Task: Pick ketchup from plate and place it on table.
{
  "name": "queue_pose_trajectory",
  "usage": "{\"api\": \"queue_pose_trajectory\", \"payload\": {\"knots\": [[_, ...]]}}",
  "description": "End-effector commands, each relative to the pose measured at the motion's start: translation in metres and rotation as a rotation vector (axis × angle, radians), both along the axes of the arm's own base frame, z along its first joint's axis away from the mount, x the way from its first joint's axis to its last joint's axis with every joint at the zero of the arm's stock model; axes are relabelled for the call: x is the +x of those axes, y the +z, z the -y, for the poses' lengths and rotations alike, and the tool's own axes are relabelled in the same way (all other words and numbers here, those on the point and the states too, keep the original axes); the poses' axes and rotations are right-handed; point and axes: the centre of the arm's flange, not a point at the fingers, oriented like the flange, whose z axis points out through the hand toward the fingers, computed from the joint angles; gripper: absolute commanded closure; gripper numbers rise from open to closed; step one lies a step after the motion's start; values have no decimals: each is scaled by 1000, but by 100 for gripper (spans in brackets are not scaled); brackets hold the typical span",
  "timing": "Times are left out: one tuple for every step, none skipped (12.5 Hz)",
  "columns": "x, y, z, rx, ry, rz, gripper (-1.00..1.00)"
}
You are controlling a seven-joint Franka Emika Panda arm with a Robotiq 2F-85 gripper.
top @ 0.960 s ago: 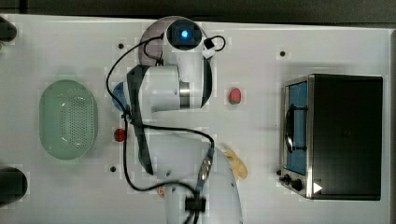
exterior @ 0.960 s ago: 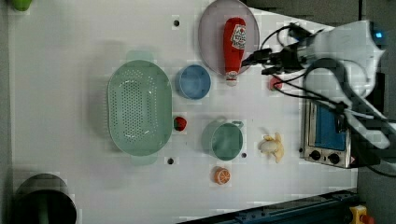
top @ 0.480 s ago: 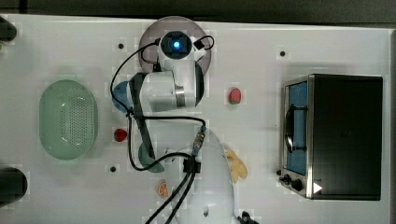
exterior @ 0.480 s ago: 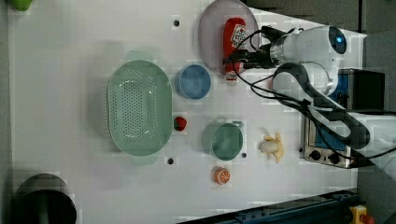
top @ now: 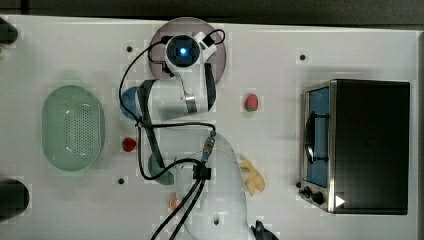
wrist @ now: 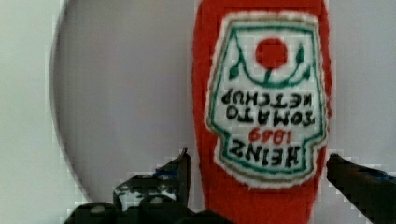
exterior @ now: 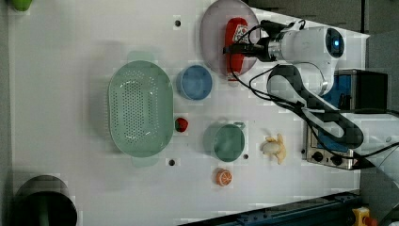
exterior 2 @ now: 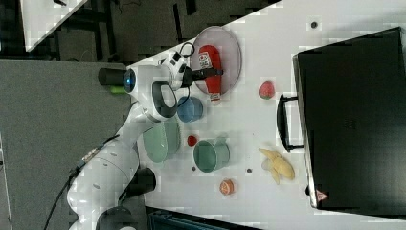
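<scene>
Ketchup (exterior: 236,44) lies flat on the plate (exterior: 211,33), long axis roughly across the dish, cap end overhanging the rim toward the blue dish (exterior: 195,82). Lying down, it offers its narrow body width to a top-down grasp; that is presumably why the arm comes in from above, not from the side.

Tool (wrist: 259,172) sits low over the bottle, spread to its full width, holding nothing. In the wrist view one finger (wrist: 180,170) stands on one side of the red body and the other on the far side, just below the white label. The straddle looks deliberate: jaws are set crosswise to the bottle, so closing would pinch the slim dimension. No contact visible yet.

In the right view the tool (exterior 2: 210,73) reaches over the plate at mid-bottle.

Judgement: step in hand is final descent before closing. Grasp point near the middle should keep the bottle level on lifting.

Worktop (exterior: 66,70) has open white area in the left view's left part, past the green basket (exterior: 140,108); a plausible set-down zone. Risk: the soft-looking body may slip or tilt if pinched off-centre.
</scene>
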Motion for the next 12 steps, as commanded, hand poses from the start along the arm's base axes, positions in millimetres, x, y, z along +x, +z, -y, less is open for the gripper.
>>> {"api": "queue_pose_trajectory", "payload": {"knots": [[11,4,1,0,26,26,-68],[11,5,3,-2,24,28,-42],[13,8,3,-2,24,34,-21],[14,9,3,-2,23,38,-21],[16,13,3,-1,22,44,-21],[20,21,2,2,22,60,-21],[26,35,2,2,19,82,-21],[32,54,4,2,13,107,-21],[38,75,7,2,-6,122,-21],[42,98,10,-3,-26,123,-21],[44,121,15,-11,-40,113,-21],[44,143,21,-11,-58,93,-21]]}}
